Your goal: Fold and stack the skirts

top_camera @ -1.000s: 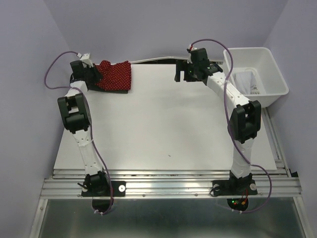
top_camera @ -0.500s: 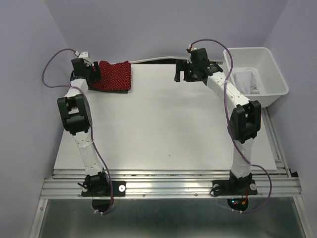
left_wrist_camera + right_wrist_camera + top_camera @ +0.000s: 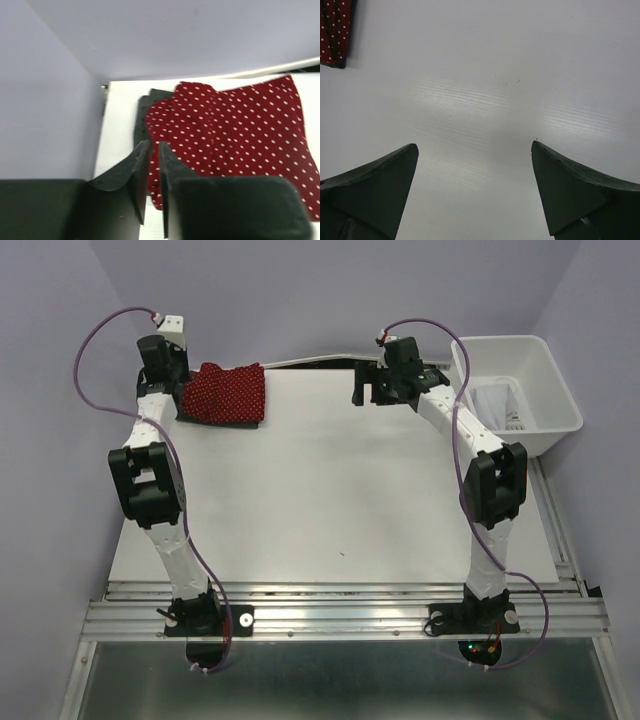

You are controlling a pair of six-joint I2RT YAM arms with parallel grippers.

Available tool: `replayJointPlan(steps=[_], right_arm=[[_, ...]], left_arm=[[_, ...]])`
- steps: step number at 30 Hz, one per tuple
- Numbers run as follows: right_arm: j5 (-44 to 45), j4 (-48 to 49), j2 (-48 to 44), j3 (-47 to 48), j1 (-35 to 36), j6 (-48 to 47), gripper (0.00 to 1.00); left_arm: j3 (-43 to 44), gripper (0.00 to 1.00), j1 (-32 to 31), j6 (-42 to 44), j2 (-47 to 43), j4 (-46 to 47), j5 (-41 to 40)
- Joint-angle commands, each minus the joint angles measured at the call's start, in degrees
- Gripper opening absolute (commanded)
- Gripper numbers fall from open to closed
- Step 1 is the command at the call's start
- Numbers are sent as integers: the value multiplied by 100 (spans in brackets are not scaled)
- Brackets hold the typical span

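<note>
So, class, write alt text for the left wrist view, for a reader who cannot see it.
A folded red cloth skirt with tiny white dots lies on a dark charcoal skirt in the white table's far corner. The left gripper's black fingers, nearly closed and empty, hover before it.

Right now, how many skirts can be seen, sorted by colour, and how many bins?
Red skirt with white dots: 1
Dark charcoal skirt, under the red one: 1
White cloth in the bin, seemingly a skirt: 1
White plastic bin: 1
Total: 4
</note>
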Motion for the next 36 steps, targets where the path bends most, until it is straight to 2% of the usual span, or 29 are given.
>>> replayJointPlan(steps=[1,7,8,11,15,21,24,27,28,29,36], right_arm=[[-47,124,-198,-50,-21,-69,100],[-56,133,-145,-94,-21,-78,100],[-47,125,-128,-94,-21,-78,100],[-29,125,-128,-120,-21,-78,100],[23,133,-137,-137,-21,-113,100],[102,133,-181,-164,-21,-192,100],[190,125,-259,-225,-21,-324,100],[383,151,-391,-278,-21,-473,100],[575,177,-426,-330,-21,-648,100],[682,229,-488,-374,-21,-745,100],[1833,906,-1287,-823,-21,-1677,100]], left_arm=[[527,22,-127,54,323,-444,891],[1449,22,-251,-314,1243,-821,463],[1860,21,-242,-376,1403,-953,400],[2389,20,-216,-578,1922,-1323,207],[2689,19,-119,-772,2353,-1464,5],[2866,20,-14,-807,2503,-1587,-276],[2621,55,4,-755,2215,-1413,-409],[1980,71,-5,-649,1547,-904,-365],[1839,89,-5,-640,1371,-745,-400],[1716,97,-13,-632,1187,-639,-409],[1047,99,-31,-377,-474,-42,-111]])
